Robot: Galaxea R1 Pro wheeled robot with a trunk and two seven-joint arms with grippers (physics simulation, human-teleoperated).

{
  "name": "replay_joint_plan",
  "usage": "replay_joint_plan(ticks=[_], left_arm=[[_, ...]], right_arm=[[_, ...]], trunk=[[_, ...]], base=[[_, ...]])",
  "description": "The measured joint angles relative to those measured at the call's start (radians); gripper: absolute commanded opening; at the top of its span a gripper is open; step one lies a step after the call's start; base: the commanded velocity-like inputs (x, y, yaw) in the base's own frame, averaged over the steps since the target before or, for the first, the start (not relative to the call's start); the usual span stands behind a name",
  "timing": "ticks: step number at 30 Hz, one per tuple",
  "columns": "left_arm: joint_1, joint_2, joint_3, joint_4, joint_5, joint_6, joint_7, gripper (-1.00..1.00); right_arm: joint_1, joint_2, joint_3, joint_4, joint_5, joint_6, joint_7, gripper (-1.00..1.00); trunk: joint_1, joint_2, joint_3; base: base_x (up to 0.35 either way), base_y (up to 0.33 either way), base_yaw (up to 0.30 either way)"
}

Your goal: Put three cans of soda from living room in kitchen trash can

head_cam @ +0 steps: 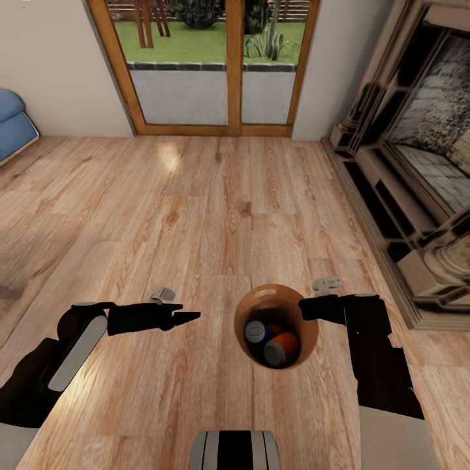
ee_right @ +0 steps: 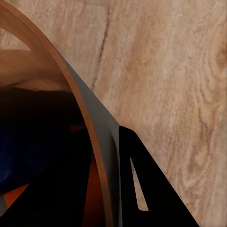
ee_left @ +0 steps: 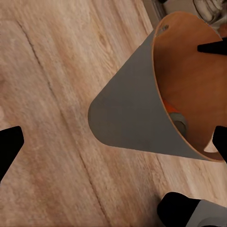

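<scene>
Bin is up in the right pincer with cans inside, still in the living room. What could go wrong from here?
1. The right pincer grips the bin only at its rim, one finger outside the wall; it could slip or tip while driving.
2. The cans lie loose inside and may roll out if the bin tilts.
3. The fireplace stands close on the right; a turn could clip it.

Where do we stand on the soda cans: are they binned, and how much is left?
Done: blue and orange cans lie inside the trash can; I can make out at least two, a third is unclear. In hand: the right end effector grips the bin's rim; the left end effector is free. Left: the fireplace and glass doors show the living room, not the kitchen.
</scene>
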Motion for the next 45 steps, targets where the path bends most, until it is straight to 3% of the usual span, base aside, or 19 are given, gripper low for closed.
replay_joint_plan(ticks=[3,5,6,8,10,12,14,20,24,27,31,32,36,42,45], left_arm=[[0.000,-0.001,-0.001,0.014,0.002,-0.009,0.001,1.00],[0.000,-0.003,-0.004,0.064,0.003,-0.068,0.000,1.00],[0.000,-0.005,-0.014,0.113,0.004,-0.129,0.000,1.00],[0.000,-0.012,-0.044,0.179,0.005,-0.211,-0.003,1.00],[0.000,-0.031,-0.076,0.200,0.002,-0.253,-0.003,1.00],[0.000,-0.054,-0.095,0.196,-0.005,-0.258,0.006,1.00],[0.000,-0.057,-0.100,0.196,-0.004,-0.255,0.015,1.00],[0.000,-0.052,-0.104,0.193,-0.002,-0.228,0.020,1.00],[0.000,-0.049,-0.104,0.192,-0.002,-0.222,0.019,1.00],[0.000,-0.038,-0.104,0.189,-0.002,-0.222,0.015,1.00],[0.000,-0.031,-0.104,0.183,-0.001,-0.222,0.012,1.00],[0.000,-0.030,-0.104,0.181,-0.001,-0.222,0.011,1.00],[0.000,-0.029,-0.106,0.174,-0.001,-0.222,0.011,1.00],[0.000,-0.029,-0.106,0.172,-0.001,-0.221,0.011,1.00],[0.000,-0.029,-0.106,0.173,-0.001,-0.222,0.011,1.00]], right_arm=[[0.000,0.000,0.000,0.000,-0.002,0.001,0.001,-1.00],[-0.001,0.000,0.000,0.000,0.000,0.000,0.000,-1.00],[-0.001,0.000,0.000,0.000,0.001,-0.001,0.000,-1.00],[-0.001,0.000,0.000,0.000,0.000,0.000,0.001,-1.00],[-0.001,-0.001,0.000,0.000,0.000,0.000,0.001,-1.00],[-0.001,-0.001,0.000,0.000,0.001,0.000,0.003,-1.00],[-0.001,-0.001,0.000,0.000,0.000,0.000,0.004,-1.00],[-0.002,0.006,-0.002,0.000,0.004,-0.002,0.002,-1.00],[-0.001,0.050,-0.005,0.000,0.004,-0.002,-0.005,-1.00],[-0.002,0.054,-0.016,0.000,-0.028,0.008,-0.014,-1.00],[-0.002,0.053,-0.042,0.000,0.012,-0.073,-0.033,-1.00],[-0.002,0.053,-0.043,0.000,-0.004,-0.079,-0.037,-1.00],[-0.001,0.054,-0.046,0.011,-0.133,-0.103,-0.100,-1.00],[-0.002,0.053,-0.047,0.006,-0.192,-0.181,-0.212,-1.00],[-0.002,0.054,-0.045,0.033,-0.277,-0.233,-0.235,-1.00]], trunk=[[0.000,0.000,0.004],[0.000,0.000,0.008],[0.000,0.000,0.009],[0.000,0.000,0.012],[0.000,0.000,0.015],[0.000,0.000,0.018],[0.000,0.000,0.019],[0.000,0.000,0.019],[0.000,0.000,0.019],[0.000,0.000,0.019],[0.000,0.000,0.019],[0.000,0.000,0.019],[0.000,0.000,0.019],[0.000,0.000,0.019],[0.000,0.000,0.019]], base=[[0.000,0.000,0.000],[0.000,0.000,0.000],[0.000,0.000,0.000],[0.000,0.000,0.000],[0.000,0.000,0.000],[0.000,0.000,0.000],[0.000,0.000,0.000],[0.000,0.000,0.000],[0.000,0.000,0.000],[0.000,0.000,0.000],[0.000,0.000,0.000],[0.000,0.000,0.000],[0.000,0.000,0.000],[0.000,0.000,0.000],[0.000,0.000,0.000]])
